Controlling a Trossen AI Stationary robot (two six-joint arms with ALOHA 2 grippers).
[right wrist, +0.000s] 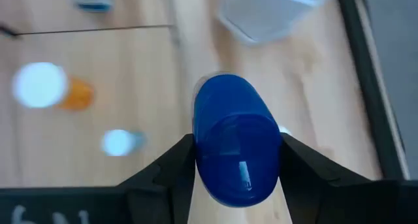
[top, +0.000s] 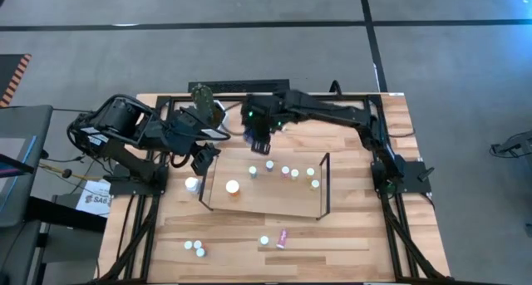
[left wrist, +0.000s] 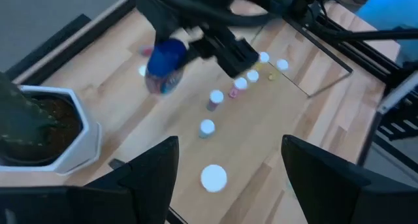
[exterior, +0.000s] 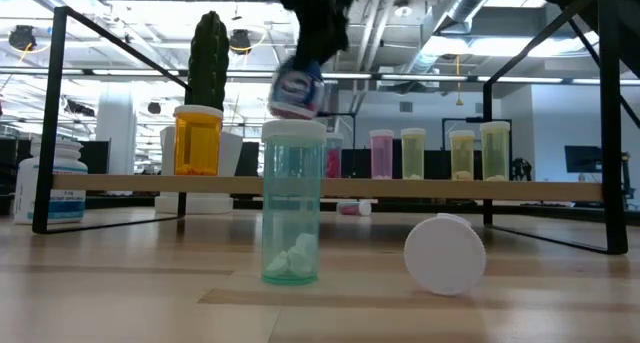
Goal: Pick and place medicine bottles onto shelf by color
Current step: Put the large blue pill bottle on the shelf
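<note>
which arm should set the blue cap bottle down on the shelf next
The right. The right gripper already has the blue-capped bottle between its fingers above the shelf. The left gripper hangs open and empty near the cactus pot.

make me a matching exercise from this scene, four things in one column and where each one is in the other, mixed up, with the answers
Things
1. blue-capped bottle
2. orange bottle
3. cactus pot
4. left gripper

Places
A. on the shelf, near its left end
B. between the right gripper's fingers, above the shelf
C. open, to the left of the shelf
D. on the table behind the shelf

Pairs: 1-B, 2-A, 3-D, 4-C
</note>
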